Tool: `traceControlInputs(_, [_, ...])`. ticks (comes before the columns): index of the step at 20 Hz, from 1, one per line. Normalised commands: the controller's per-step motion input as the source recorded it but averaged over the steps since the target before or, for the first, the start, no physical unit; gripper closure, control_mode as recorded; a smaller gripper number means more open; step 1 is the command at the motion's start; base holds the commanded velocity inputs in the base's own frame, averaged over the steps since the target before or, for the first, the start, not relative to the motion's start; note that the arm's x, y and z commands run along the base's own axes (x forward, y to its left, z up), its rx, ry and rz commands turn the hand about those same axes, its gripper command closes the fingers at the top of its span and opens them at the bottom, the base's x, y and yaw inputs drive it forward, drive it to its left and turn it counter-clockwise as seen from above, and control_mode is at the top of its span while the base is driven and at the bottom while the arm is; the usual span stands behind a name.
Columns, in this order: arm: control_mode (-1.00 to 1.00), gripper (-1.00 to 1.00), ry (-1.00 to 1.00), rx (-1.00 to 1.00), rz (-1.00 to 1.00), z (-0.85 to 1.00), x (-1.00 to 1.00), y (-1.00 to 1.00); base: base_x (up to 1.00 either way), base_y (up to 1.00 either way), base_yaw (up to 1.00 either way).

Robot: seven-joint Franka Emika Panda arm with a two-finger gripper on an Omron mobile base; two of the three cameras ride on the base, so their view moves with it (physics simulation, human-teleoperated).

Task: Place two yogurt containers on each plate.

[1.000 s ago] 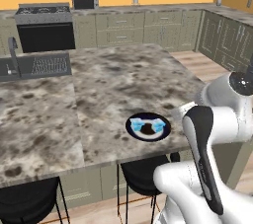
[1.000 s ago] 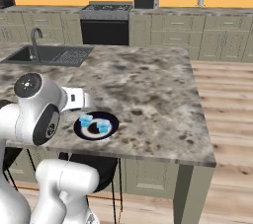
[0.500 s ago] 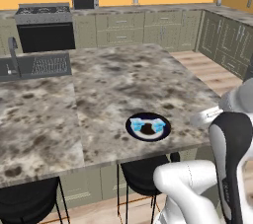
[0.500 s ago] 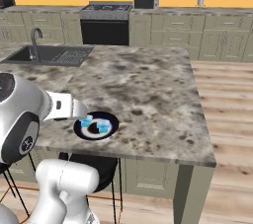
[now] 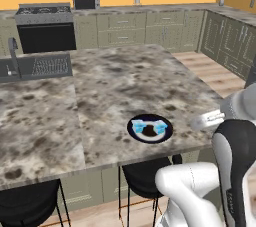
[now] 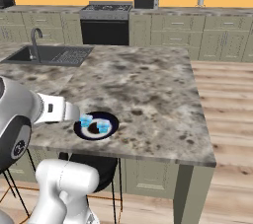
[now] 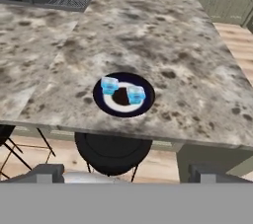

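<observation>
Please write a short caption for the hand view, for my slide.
Two light blue yogurt containers sit on the dark navy plate near the marble counter edge, above a black stool.

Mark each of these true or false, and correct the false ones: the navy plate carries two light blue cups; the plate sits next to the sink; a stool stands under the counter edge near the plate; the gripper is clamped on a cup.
1. The navy plate carries two light blue cups. True; the second cup sits beside the first.
2. The plate sits next to the sink. False: it lies near the counter's front edge, well away from the sink.
3. A stool stands under the counter edge near the plate. True.
4. The gripper is clamped on a cup. False: its jaws are wide open and hold nothing.
</observation>
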Motion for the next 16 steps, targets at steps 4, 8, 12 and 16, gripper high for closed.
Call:
traceControlInputs(4, [-1.0,-1.0,-0.11,0.11,-0.1,-0.01,-0.04,0.32,0.0,0.0,0.0])
traceControlInputs(8, [-1.0,-1.0,-0.1,0.1,-0.02,-0.01,-0.23,0.0,0.0,0.0,0.0])
traceControlInputs(12, [-1.0,-1.0,-0.16,0.08,0.0,-0.01,-0.29,0.11,0.0,0.0,0.0])
traceControlInputs(16, [-1.0,-1.0,-0.03,0.0,0.0,-0.05,0.03,0.39,0.0,0.0,0.0])
